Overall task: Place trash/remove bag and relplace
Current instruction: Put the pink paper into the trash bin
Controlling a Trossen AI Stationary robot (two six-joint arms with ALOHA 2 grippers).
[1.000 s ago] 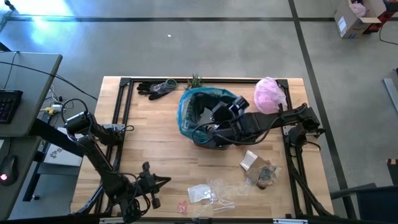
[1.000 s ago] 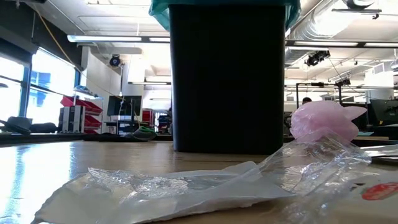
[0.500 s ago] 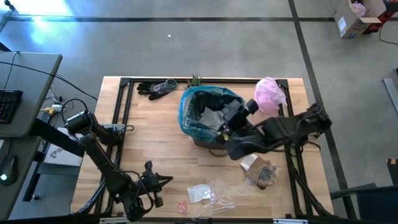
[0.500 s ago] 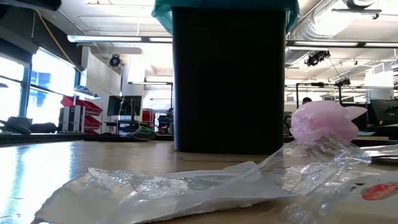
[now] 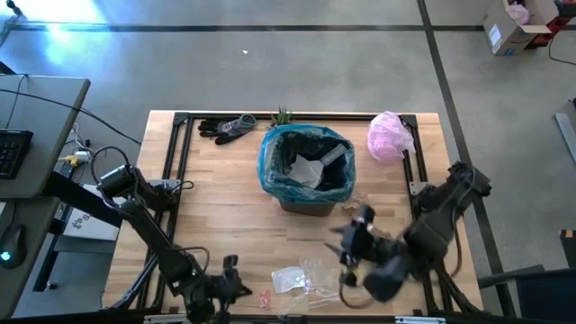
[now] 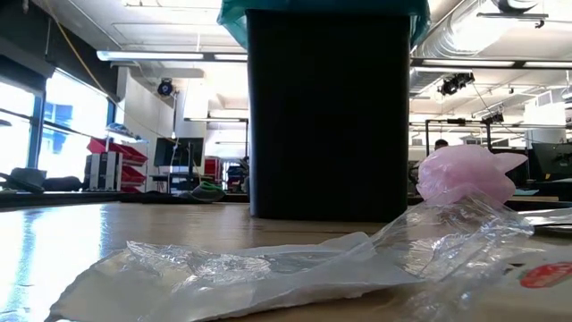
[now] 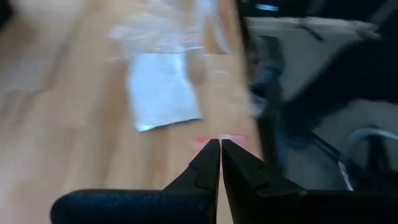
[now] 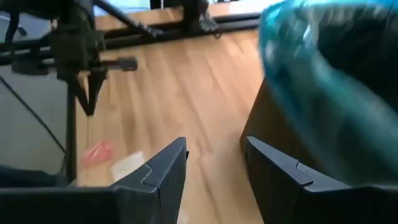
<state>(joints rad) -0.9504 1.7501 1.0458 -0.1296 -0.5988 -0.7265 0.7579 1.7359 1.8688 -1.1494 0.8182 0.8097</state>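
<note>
One dark rectangular bin is seen at the middle of a pale wooden table, lined with a wrinkled, translucent teal bag folded over its rim. White paper scraps lie inside it. Crinkled clear plastic wrappers lie near the front edge. The right gripper is held beside them, jaws apart and empty. The left gripper is near the front edge, jaws closed on nothing. One pale pink bag, crumpled into a ball, sits at the back.
</note>
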